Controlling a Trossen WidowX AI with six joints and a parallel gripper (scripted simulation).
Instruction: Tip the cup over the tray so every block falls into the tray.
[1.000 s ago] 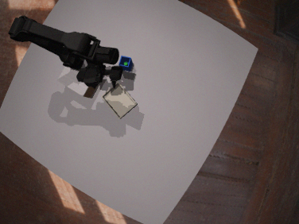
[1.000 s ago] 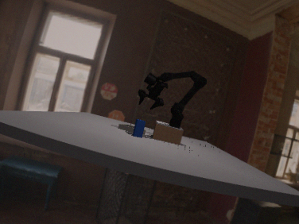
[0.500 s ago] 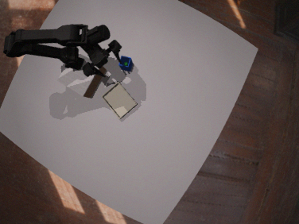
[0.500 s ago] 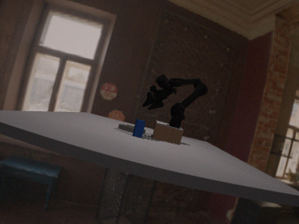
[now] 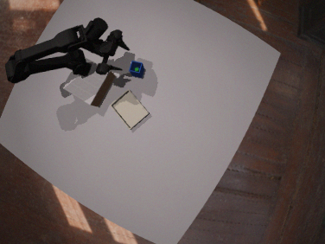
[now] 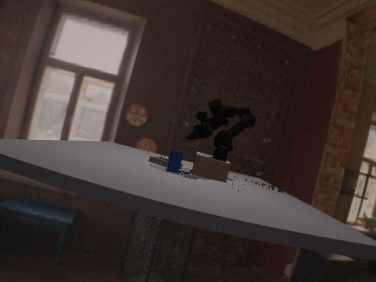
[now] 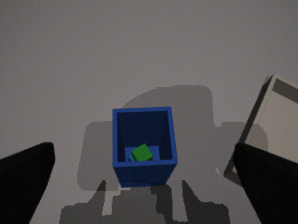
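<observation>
Pale table (image 5: 194, 130) (image 6: 150, 185) (image 7: 60, 60) — brown panel (image 5: 104, 89) (image 6: 212, 167) near tray (image 5: 130, 110) (image 7: 280, 120).

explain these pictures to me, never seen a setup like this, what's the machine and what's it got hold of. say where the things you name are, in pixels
The machine is one black robot arm ending in a gripper (image 5: 125, 59) (image 6: 189, 138) (image 7: 145, 152), a two-fingered hand. The top picture looks down on the table (image 5: 194, 130) (image 6: 125, 175) (image 7: 60, 65); the exterior one looks across it from the side. The wrist picture comes from the arm itself, so the dark shapes at left and right are its fingers.

On the table stands an upright blue cup (image 5: 131, 73) (image 6: 174, 161) (image 7: 145, 174) with a green block (image 5: 137, 69) (image 7: 142, 153) inside. Nearby are a shallow pale tray (image 5: 130, 110) (image 7: 280, 120) and a brown-sided box-like object (image 5: 103, 90) (image 6: 211, 167).

Nothing is held: the gripper is open.
</observation>
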